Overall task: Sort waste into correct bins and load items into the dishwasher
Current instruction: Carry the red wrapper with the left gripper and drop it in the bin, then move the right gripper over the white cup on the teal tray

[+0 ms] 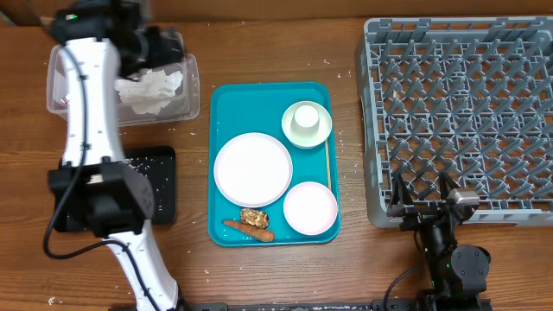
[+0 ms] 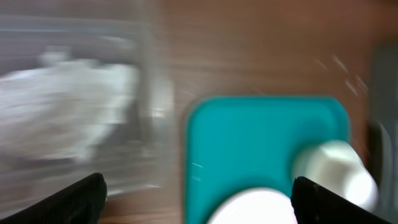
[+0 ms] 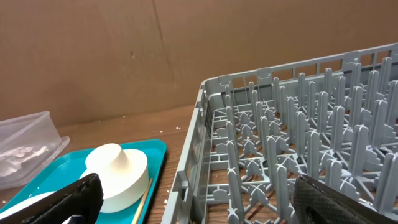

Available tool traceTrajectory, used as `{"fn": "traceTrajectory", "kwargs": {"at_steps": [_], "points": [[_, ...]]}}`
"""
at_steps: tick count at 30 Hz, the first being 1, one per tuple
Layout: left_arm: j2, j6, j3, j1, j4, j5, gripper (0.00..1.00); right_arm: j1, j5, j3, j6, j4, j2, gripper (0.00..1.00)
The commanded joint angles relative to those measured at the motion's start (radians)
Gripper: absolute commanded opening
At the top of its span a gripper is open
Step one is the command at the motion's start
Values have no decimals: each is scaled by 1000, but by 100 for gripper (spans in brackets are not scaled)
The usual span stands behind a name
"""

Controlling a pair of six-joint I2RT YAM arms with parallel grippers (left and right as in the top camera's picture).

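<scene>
At the table's far left corner, our left gripper (image 1: 164, 47) hangs released over the tub (image 1: 191, 83) holding the napkin (image 1: 149, 90); our right gripper (image 1: 422, 194) gapes empty.

Wooden table (image 1: 346, 276); plain brown wall (image 3: 124, 50), possibly cardboard, behind.

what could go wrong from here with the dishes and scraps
The cup stands on the bowl; lifting the bowl might topple it. The brown food lump and carrot piece lie beside the large plate, so grabbing them could shove it.
</scene>
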Motion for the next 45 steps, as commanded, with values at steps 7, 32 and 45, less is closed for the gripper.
{"fn": "traceTrajectory", "kwargs": {"at_steps": [7,32,45], "points": [[13,254,-31,-344,-28,-2,100,6,9,-10,-7,6,-10,100],[16,-449,-31,-18,-63,-415,100,6,9,-10,-7,6,-10,100],[16,-449,-31,49,-55,-315,100,6,106,-10,-30,13,-10,100]]}}
